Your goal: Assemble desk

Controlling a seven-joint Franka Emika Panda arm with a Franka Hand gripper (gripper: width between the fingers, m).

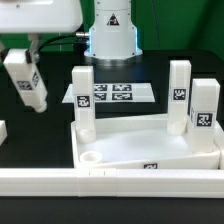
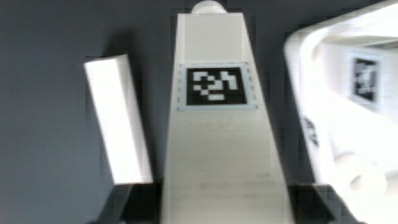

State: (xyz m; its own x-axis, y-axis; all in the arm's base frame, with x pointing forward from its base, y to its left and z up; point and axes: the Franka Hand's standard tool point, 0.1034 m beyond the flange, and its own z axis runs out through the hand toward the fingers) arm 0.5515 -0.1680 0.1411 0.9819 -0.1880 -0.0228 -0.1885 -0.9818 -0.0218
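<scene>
My gripper (image 1: 23, 66) hangs above the dark table at the exterior view's left, shut on a white block leg (image 1: 27, 87) that is tilted and off the table. In the wrist view this leg (image 2: 222, 110) runs straight out from between the black fingers (image 2: 135, 203) and shows its square tag. The desk's white tabletop (image 1: 150, 152) lies rim up at the exterior view's right. Three legs stand upright in it: one at the back left corner (image 1: 84, 100) and two on the right (image 1: 180, 95) (image 1: 205, 115). The round socket (image 1: 90, 157) at its front left corner holds nothing. The tabletop's rim (image 2: 338, 60) shows beside the held leg.
The marker board (image 1: 115, 95) lies flat behind the tabletop, in front of the robot base (image 1: 110, 30). A long white rail (image 1: 100, 181) runs along the front. A white piece (image 1: 3, 130) sits at the left edge. A narrow white bar (image 2: 116, 120) lies beside the held leg.
</scene>
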